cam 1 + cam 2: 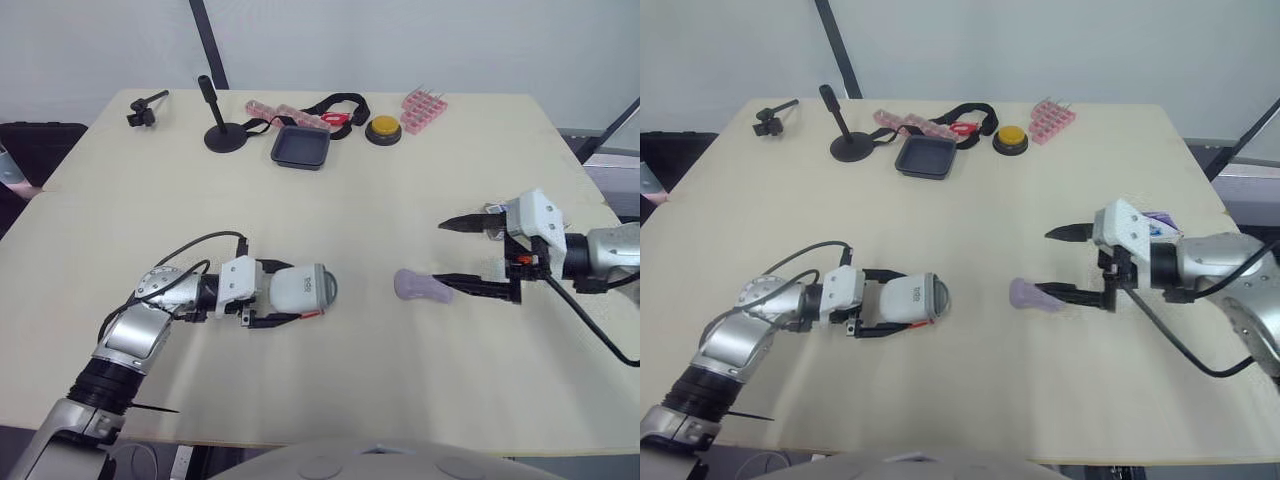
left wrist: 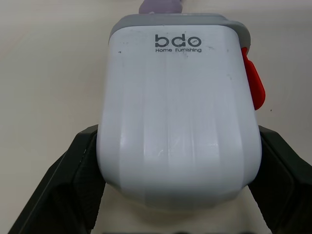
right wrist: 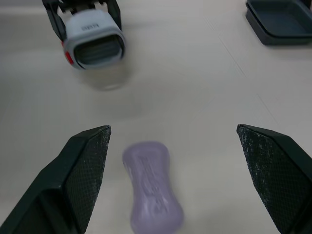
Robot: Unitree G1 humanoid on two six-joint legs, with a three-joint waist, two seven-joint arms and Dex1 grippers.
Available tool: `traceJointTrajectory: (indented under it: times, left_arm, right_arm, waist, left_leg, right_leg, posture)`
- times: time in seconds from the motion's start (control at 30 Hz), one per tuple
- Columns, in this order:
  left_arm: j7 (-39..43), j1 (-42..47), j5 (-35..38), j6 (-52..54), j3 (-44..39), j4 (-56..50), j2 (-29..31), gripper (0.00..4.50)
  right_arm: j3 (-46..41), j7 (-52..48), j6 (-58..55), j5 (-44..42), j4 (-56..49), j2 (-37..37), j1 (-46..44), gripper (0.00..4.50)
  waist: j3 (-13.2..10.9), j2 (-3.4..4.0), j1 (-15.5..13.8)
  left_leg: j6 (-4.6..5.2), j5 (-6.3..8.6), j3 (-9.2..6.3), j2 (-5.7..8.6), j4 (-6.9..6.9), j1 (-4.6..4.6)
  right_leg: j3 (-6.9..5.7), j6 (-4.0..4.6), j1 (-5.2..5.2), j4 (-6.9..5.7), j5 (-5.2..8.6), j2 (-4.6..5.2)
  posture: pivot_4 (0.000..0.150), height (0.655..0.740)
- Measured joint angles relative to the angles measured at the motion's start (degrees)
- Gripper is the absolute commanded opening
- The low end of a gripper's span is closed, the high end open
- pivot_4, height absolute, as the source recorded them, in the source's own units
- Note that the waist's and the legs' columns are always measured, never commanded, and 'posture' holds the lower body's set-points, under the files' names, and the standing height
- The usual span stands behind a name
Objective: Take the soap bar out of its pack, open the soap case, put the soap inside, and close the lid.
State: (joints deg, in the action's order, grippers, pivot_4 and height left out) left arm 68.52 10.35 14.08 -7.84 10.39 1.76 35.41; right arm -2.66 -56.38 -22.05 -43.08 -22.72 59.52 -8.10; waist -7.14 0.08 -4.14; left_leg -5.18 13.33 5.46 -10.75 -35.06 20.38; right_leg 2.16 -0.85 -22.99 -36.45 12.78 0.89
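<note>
Item: soap case (image 2: 178, 112), white, held on its side just above the table (image 1: 380, 200). My left gripper (image 1: 296, 292) clamps it across its width, grey-rimmed end toward the soap, I judge to steady it for loading.
Item: soap bar (image 3: 152, 187), purple, unwrapped, on the table below and ahead of the fingers of my right gripper (image 1: 440, 254), which is spread wide and grips nothing.
Far edge: dark tray (image 1: 301, 146), yellow button (image 1: 384, 129), black stand (image 1: 225, 135), all well apart.
Nothing lies between soap and case.

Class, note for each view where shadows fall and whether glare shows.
Left eye view: soft shadows beneath the left gripper and the soap case it clamps; no hard glare on the table. Right wrist view: a faint shadow under the case, almost none by the soap bar. Left wrist view: case evenly lit.
</note>
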Motion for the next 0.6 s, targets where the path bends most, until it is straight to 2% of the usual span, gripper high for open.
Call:
traceJointTrajectory:
  times: [0.1,0.37,0.6]
  left_arm:
    - [0.2,0.0,0.1,0.4,-0.7,-0.1,0.5,3.46]
    - [1.4,0.9,1.1,2.2,-0.7,-0.3,1.2,3.46]
    - [2.8,3.5,1.2,2.9,-0.8,0.2,1.5,3.46]
  right_arm:
    - [0.1,1.8,-2.0,-0.5,-1.8,-3.9,-0.4,4.46]
    - [2.3,2.3,4.3,7.7,-3.3,-12.5,1.8,4.46]
    - [3.9,-4.0,12.7,15.0,-0.3,-12.6,6.3,4.46]
  waist:
    - [0.0,0.02,-0.2]
    - [0.0,0.02,0.0]
    - [0.0,0.03,-0.1]
  left_leg:
    - [0.0,0.0,0.0,0.03,0.0,0.03]
    - [-0.29,-0.17,0.0,0.09,0.07,0.04]
    - [-0.36,-0.2,-0.01,0.14,0.1,0.08]
  right_leg:
    - [-0.02,0.0,0.0,0.02,0.0,0.02]
    - [-0.07,-0.01,-0.01,0.03,-0.01,0.09]
    - [-0.08,-0.03,-0.01,0.07,-0.02,0.12]
  posture:
    - [0.15,0.74]
    - [0.15,0.74]
    - [0.15,0.74]
